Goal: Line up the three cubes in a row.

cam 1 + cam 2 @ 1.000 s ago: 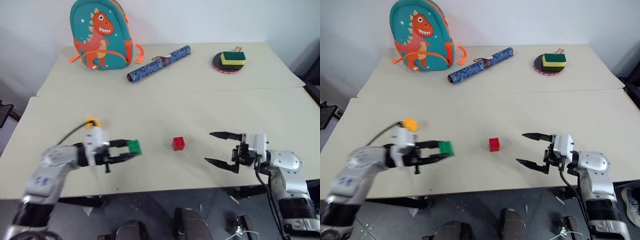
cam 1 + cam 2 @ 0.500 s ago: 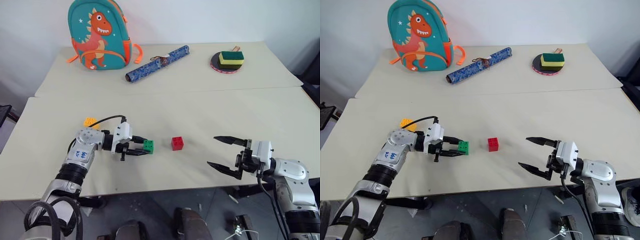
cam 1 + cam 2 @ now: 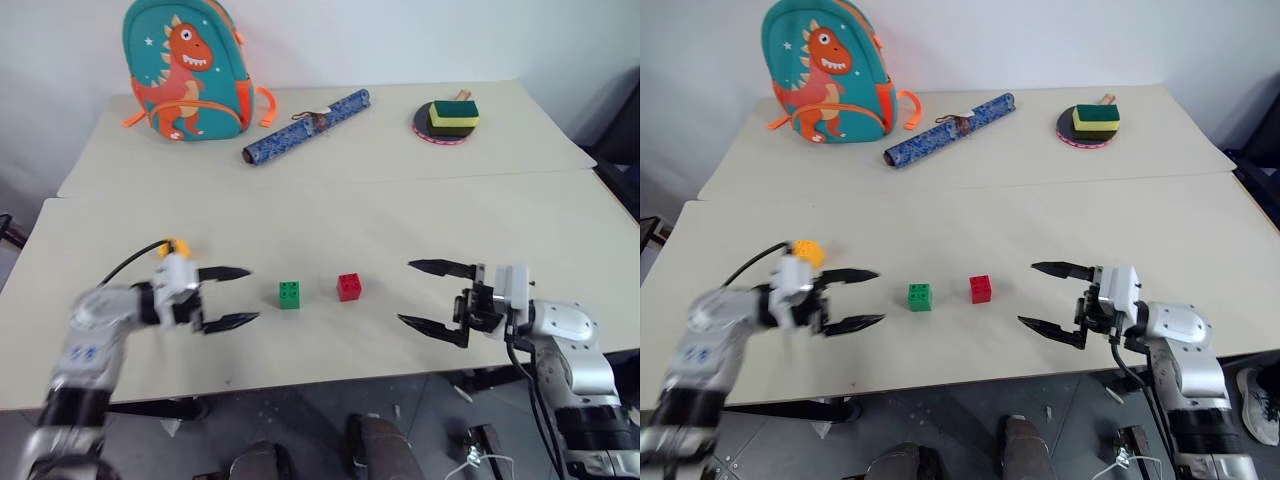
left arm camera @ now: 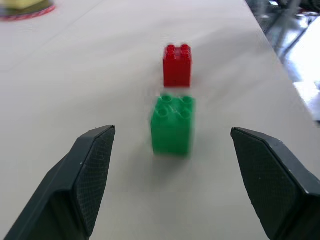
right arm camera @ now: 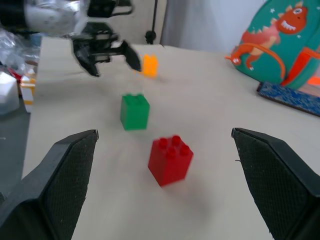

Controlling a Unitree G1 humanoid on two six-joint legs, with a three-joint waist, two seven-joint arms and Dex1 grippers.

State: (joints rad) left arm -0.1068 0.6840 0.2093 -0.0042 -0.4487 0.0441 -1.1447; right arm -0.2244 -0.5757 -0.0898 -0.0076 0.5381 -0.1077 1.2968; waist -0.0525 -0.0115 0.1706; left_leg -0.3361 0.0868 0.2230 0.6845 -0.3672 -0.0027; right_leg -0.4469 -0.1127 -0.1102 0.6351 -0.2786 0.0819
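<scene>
The green cube [image 3: 289,294] stands on the table just left of the red cube [image 3: 349,287], with a small gap between them. The yellow-orange cube [image 3: 807,252] sits further left and further back, partly behind my left wrist. My left gripper [image 3: 250,295] is open and empty, a short way left of the green cube and pointing at it. In the left wrist view the green cube [image 4: 172,125] and the red cube [image 4: 177,65] lie one behind the other ahead of the fingers. My right gripper [image 3: 405,292] is open and empty, right of the red cube and pointing at it.
At the back of the far table stand a dinosaur backpack [image 3: 180,70], a blue rolled-up bundle [image 3: 305,126] and a yellow-and-green sponge [image 3: 452,113] on a dark round plate [image 3: 424,129]. A seam [image 3: 320,187] runs between the two tables.
My left gripper opened, let go of the green cube and drew back to the left. The green cube now rests on the table beside the red one. My right gripper edged slightly left.
</scene>
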